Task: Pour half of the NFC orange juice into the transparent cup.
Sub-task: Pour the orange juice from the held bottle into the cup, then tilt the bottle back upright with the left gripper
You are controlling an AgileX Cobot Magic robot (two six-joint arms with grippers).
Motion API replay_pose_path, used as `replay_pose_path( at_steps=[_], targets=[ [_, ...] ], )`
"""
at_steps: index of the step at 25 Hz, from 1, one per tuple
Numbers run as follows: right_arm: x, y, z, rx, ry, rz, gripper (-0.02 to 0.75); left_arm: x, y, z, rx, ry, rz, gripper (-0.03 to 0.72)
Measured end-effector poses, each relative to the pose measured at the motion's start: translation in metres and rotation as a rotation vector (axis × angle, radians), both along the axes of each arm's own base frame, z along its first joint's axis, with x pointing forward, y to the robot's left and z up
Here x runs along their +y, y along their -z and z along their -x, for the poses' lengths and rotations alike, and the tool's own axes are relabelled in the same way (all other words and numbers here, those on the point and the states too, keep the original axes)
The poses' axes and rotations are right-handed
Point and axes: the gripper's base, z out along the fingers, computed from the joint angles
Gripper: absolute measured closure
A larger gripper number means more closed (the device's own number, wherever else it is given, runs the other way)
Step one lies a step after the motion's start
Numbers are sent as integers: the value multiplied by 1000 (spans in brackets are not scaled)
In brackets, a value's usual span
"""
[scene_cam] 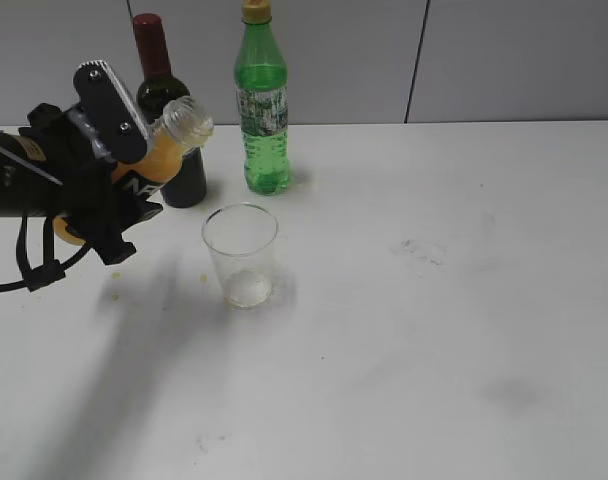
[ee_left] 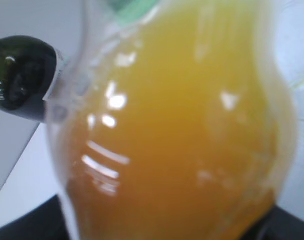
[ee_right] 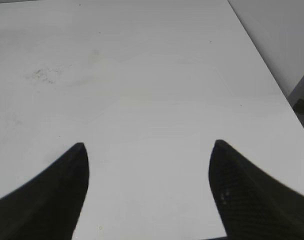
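The white table (scene_cam: 434, 330) fills most of the exterior view, with faint smudges right of centre. At upper centre stands the green soda bottle (scene_cam: 261, 110), upright, and just left of it the dark wine bottle (scene_cam: 164, 90), partly behind the arm. At the upper left, the left gripper (scene_cam: 119, 175) is clamped around the body of the NFC orange juice (scene_cam: 159, 160), holding it tilted with its open neck pointing right and slightly up, not yet over the transparent cup (scene_cam: 241, 255). The cup stands at centre left, below and right of the bottle's mouth, and looks empty.

The bottle is nearly full, so it is probably fairly heavy for its size; its thin plastic wall likely gives under pressure, so a mid-body hold suits. The cup looks light and tippable.

In the right wrist view, the right gripper (ee_right: 149, 192) is spread wide over bare table, holding nothing.

Small yellowish drops (scene_cam: 114, 292) lie left of the cup.
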Motion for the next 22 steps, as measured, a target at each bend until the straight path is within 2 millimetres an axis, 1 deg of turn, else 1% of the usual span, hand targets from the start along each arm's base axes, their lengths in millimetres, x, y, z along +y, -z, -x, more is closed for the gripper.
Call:
replay_pose_path(
  at_steps=[8, 22],
  targets=[
    [0, 0, 0, 0, 0, 0, 167, 0, 0, 0, -7, 12, -13, 214],
    [0, 0, 0, -1, 0, 0, 167, 0, -2, -2, -24, -18, 18, 214]
  ],
)
